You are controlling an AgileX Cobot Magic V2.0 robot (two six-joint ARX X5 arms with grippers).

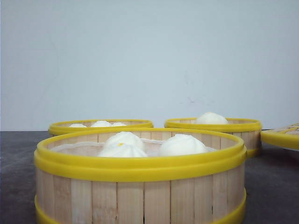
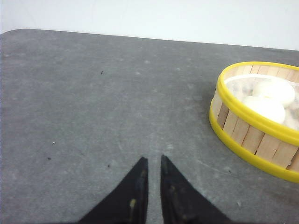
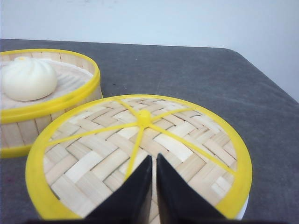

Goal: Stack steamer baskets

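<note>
Three steamer baskets with pale slat walls and yellow rims stand on the dark table. The nearest basket [image 1: 140, 186] fills the front view and holds three white buns. Behind it are a basket at the back left [image 1: 100, 126] and one at the back right [image 1: 224, 127] with a single bun. My left gripper [image 2: 154, 159] hovers shut over bare table, apart from a basket [image 2: 254, 135] off to one side. My right gripper [image 3: 154, 157] is shut with nothing in it, just above a woven lid [image 3: 117, 140], with the single-bun basket [image 3: 46, 105] beside it. Neither gripper shows in the front view.
The flat yellow-rimmed lid [image 1: 280, 136] lies at the right edge of the front view, next to the back right basket. A white edge [image 3: 241, 213] peeks out under it. The table's right edge [image 3: 266, 79] runs close past the lid. A pale wall stands behind the table.
</note>
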